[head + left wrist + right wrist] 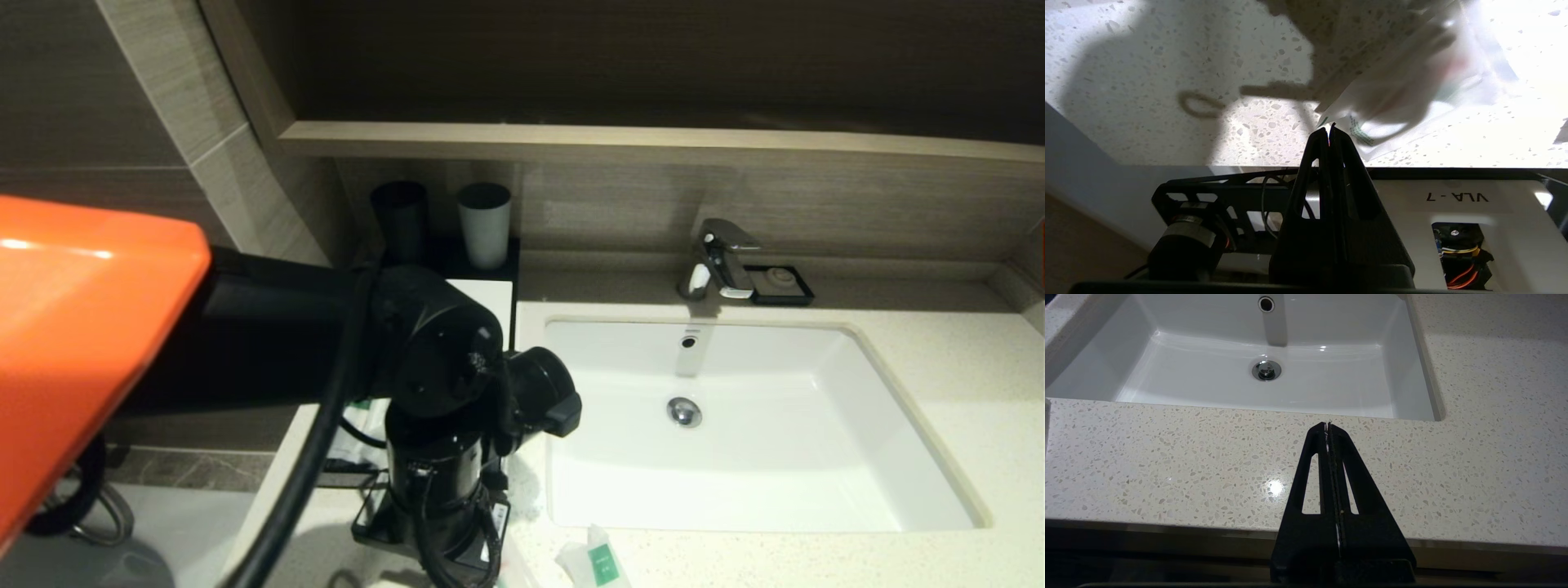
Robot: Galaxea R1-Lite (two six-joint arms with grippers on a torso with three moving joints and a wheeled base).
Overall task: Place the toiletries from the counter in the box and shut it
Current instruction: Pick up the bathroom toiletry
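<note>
Viewing from the head camera, nearest first: we label each item in turn.

Left claw (1329, 132): we see its two fingers pressed together just above the speckled tabletop (1147, 73), the tips pinching a thin white edge of a clear pouch (1404, 90). From the head, the black left arm (433, 392) hides this claw, low at the near left of the basin.

Clear pouch: we find it crumpled, with faint green print, hanging off the claw tips; whether its far part touches the tabletop we cannot tell.

White sachet with green label (598, 562): we place it flat on the tabletop's near edge, just in front of the basin's near left corner.

Right claw (1328, 426): we see its fingers pressed together on nothing, poised over the near strip of tabletop in front of the basin.

Basin (735, 425): we note a white rectangular bowl set into the tabletop.

Box (482, 294): we see part of its white top and of its open drawer, with pouches inside, around the left arm, left of the basin.

Cups (483, 222): we find one dark and one grey, upright behind the box.

Tap (722, 260): we place it behind the basin, with a small black soap dish (782, 284) just beside it.
</note>
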